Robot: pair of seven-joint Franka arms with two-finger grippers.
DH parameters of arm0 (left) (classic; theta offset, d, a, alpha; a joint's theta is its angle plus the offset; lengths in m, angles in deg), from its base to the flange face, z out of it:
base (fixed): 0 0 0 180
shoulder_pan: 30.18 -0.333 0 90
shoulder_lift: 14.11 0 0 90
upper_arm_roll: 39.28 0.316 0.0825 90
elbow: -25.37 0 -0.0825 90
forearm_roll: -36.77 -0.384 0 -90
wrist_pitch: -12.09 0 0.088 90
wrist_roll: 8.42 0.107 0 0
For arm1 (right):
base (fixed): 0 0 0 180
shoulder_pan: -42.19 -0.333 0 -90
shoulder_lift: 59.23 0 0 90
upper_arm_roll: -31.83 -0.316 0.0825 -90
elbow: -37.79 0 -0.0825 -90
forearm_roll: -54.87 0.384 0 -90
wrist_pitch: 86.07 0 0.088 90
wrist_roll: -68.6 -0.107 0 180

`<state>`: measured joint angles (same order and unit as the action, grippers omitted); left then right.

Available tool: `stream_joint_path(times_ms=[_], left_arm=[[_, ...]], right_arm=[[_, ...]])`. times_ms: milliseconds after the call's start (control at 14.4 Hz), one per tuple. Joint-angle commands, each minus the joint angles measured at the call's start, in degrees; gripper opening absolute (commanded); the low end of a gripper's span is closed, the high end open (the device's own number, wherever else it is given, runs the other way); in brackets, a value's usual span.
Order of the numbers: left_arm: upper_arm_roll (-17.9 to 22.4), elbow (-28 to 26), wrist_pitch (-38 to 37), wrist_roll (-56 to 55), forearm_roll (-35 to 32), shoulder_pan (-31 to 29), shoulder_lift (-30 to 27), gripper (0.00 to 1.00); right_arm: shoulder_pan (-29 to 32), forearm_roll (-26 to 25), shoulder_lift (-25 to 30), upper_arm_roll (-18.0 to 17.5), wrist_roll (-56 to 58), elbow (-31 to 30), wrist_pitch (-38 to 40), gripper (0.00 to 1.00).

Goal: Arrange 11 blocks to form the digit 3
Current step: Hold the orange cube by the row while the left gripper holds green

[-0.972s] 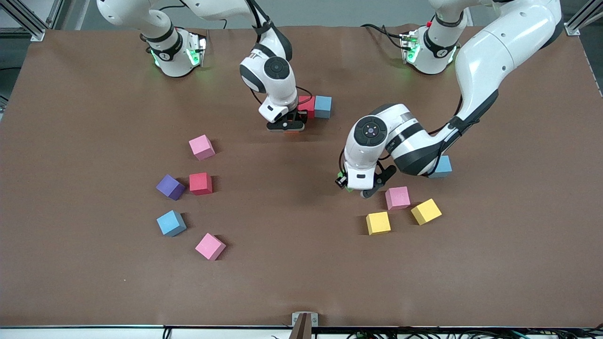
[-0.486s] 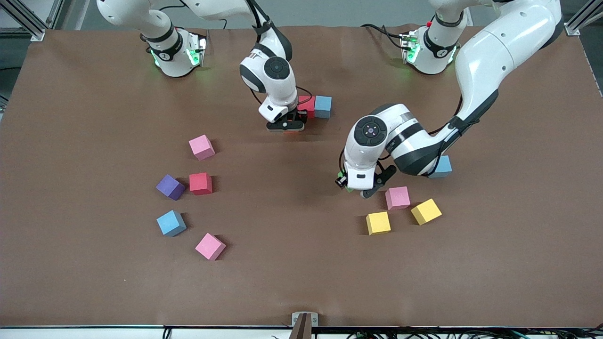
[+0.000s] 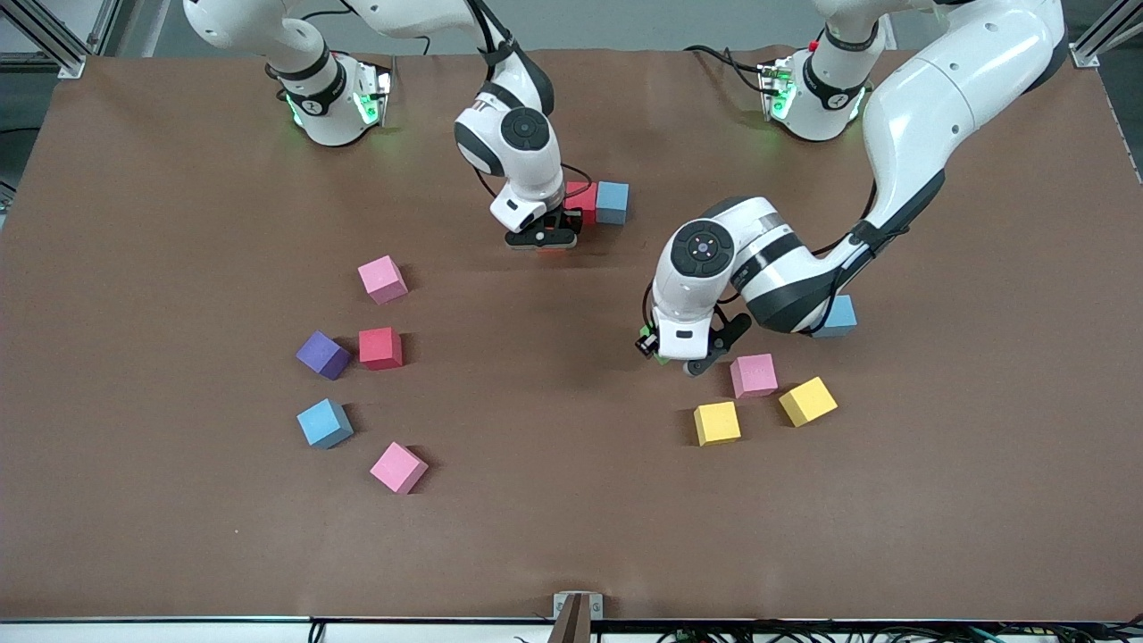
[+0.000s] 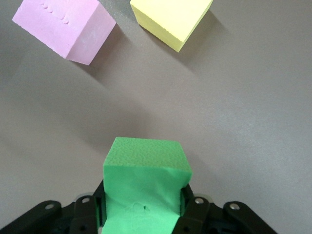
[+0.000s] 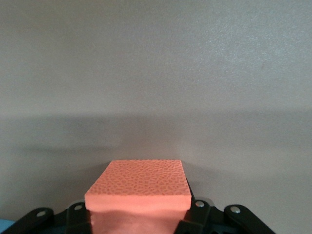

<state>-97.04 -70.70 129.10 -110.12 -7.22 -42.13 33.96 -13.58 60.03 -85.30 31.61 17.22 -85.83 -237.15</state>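
Nothing has moved: right gripper stays low beside the red block and blue block, jaws clamped on an orange block. Left gripper, near the pink block, grips a green block.

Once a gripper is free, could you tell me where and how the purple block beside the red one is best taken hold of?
Judging by its pose, come straight down from above and close on two opposite vertical faces. The purple block sits turned at an angle, one corner toward the red block with almost no gap there, so rotate the fingers to match its faces and keep them off that corner.
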Motion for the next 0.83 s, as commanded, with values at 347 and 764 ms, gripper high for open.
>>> stream_joint_path(times_ms=[347,764], left_arm=[[-0.16,0.1,-1.26,0.01,-0.57,0.17,-1.13,0.3],[-0.16,0.1,-1.26,0.1,-0.57,0.17,-1.13,0.3]], right_arm=[[-1.62,-0.23,0.67,0.4,-1.98,-2.24,0.7,0.02],[-1.63,-0.32,0.41,0.4,-1.54,-2.06,0.52,0.05]])
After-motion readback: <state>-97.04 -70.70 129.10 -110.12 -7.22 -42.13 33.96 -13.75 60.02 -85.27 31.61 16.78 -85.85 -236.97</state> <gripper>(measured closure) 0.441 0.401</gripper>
